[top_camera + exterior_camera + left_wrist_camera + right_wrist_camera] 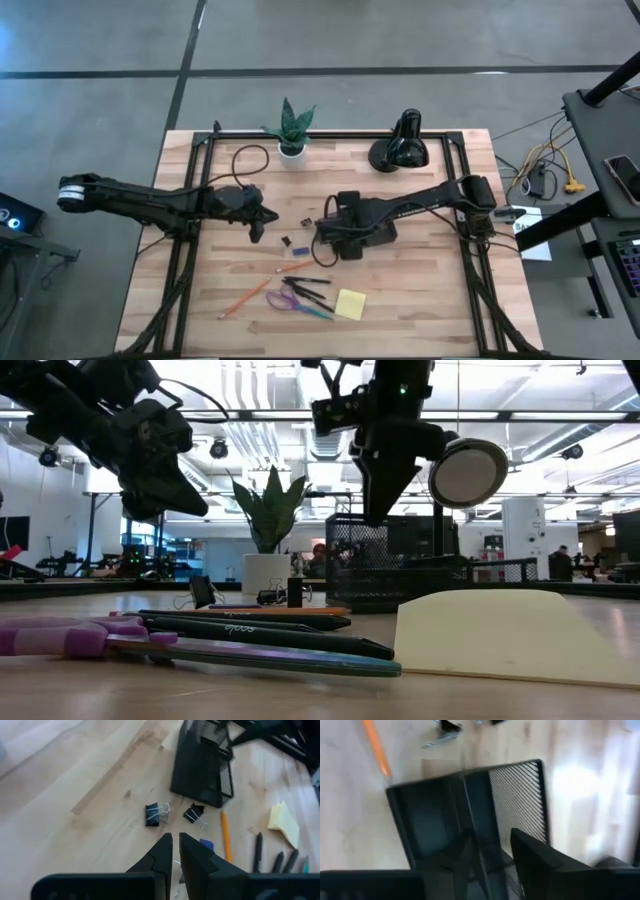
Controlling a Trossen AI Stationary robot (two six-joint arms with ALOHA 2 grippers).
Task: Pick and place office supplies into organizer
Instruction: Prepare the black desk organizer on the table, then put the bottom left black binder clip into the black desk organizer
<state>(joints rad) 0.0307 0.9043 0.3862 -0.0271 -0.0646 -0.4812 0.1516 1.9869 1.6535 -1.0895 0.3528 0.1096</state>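
The organizer is a dark box with a mesh wall and compartments, standing mid-table; it also shows as organizer and organizer. My right gripper hovers open over it, fingers pointing down, and appears as right gripper above the mesh. My left gripper hangs shut above bare wood left of two small black clips. Near the table's front lie orange pencils, black pens, purple scissors and the yellow sticky pad.
A potted plant and a black desk lamp stand at the far edge behind the organizer. A small blue item lies beside one pencil. Bare wood stretches on the table's left half and right of the organizer.
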